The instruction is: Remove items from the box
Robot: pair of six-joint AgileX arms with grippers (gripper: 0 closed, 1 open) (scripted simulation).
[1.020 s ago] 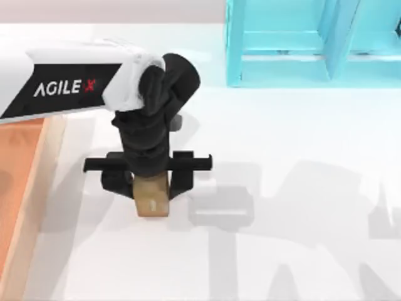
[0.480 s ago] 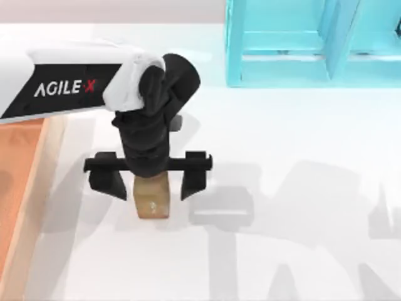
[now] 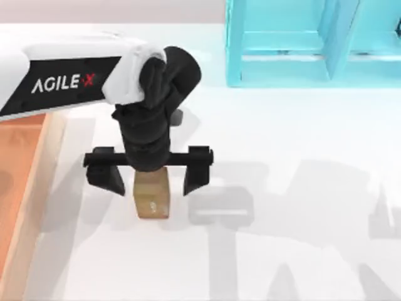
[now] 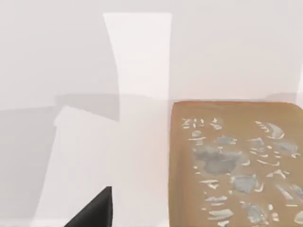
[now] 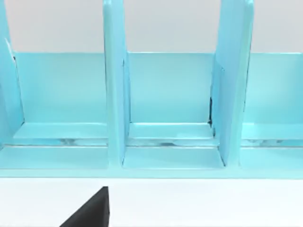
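A tan-gold wooden block (image 3: 152,199) stands on the white table, to the right of the box (image 3: 39,188), whose light wood rim and orange-brown floor show at the left edge. Directly over the block hangs my left gripper (image 3: 150,180), open, with one black finger on each side and apart from it. In the left wrist view the block's speckled top (image 4: 236,165) lies close below, beside one dark fingertip (image 4: 97,213). My right arm is parked facing the shelf unit.
A turquoise shelf unit (image 3: 313,44) stands at the back right of the table; its compartments (image 5: 170,94) face the right wrist camera. White table surface stretches right of the block and toward the front.
The left gripper's fingers spread apart and let go of the block, which stays standing on the table. The gripper has since shifted slightly up and back.
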